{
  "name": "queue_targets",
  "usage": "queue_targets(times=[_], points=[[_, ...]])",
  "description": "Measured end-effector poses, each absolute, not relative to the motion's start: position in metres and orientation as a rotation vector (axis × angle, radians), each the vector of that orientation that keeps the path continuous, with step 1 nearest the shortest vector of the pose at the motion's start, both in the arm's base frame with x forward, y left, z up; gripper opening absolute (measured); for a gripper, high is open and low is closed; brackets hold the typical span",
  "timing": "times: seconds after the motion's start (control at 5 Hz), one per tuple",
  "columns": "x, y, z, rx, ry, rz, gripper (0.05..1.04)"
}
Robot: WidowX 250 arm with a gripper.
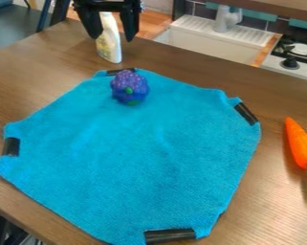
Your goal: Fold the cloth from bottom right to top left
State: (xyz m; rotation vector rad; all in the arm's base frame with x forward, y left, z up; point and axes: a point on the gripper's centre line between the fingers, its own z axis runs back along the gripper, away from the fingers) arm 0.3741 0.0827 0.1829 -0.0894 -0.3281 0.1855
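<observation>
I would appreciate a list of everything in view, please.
Cloth: one, blue, centre
Tape strips: four, black, cloth's corners
Bumpy toy fruit: one, purple and blue, cloth's far corner
Toy carrot: one, orange and green, right edge
Bottle: one, mostly white, behind cloth
Table: one, brown, beneath cloth
Sink: one, white, top
Faucet: one, white, above sink
Stove: one, white and black, upper right
Tiles: several, black and teal, top edge
Claw: one, black, upper left

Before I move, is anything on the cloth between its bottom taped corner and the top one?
Yes: the purple toy sits on the cloth, just in from the top taped corner, likely in the fold's path.
</observation>
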Motion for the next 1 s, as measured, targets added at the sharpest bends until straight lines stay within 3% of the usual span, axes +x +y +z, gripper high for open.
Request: queue_targets(times=[0.4, 0.6, 1.0], points=[[0.373, 0.082, 0.163, -0.075, -0.277, 0.187, 1.0], [0.364, 0.044, 0.152, 0.064, -0.274, 0.044, 1.0], [0.315, -0.028, 0.189, 0.145, -0.39, -0.227, 1.001]])
